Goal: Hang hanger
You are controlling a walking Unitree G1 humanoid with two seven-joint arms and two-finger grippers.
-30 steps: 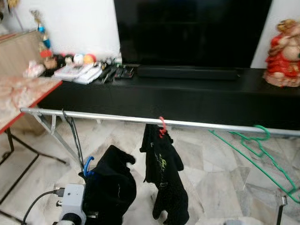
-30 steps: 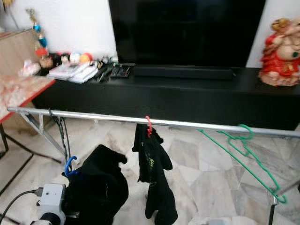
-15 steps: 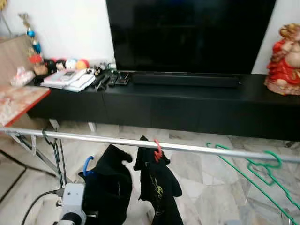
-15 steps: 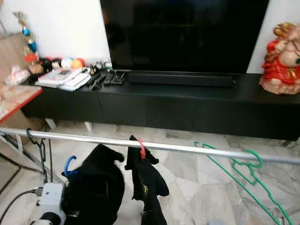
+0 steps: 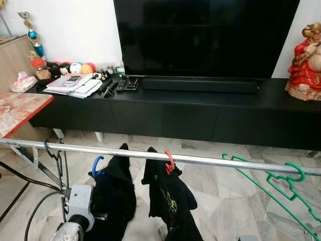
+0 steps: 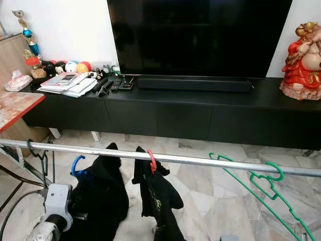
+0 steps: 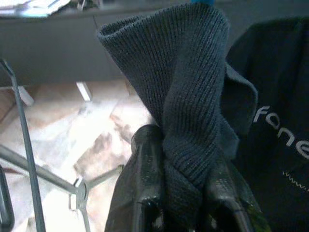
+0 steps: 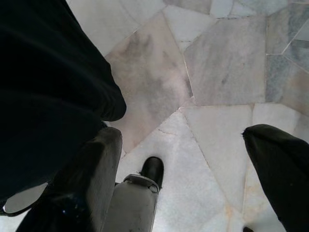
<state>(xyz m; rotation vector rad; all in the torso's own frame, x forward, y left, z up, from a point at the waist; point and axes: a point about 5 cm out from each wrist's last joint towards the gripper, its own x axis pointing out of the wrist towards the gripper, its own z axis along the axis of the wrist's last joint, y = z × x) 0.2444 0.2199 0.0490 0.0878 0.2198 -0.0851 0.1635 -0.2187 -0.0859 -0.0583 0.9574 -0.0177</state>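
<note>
The left pincer (image 7: 186, 212) is clamped on a dark knit garment (image 5: 118, 193) on a blue hanger (image 5: 95, 165), just below the metal rail (image 5: 210, 159); the right pincer (image 8: 193, 193) hangs spread apart.

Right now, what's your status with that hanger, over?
Left gripper shut on dark garment with blue hanger, hook just below rail. Right gripper open, idle. Red hanger already hung alongside.

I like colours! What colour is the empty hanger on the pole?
Green. The hanger shows best in the right eye view.
</note>
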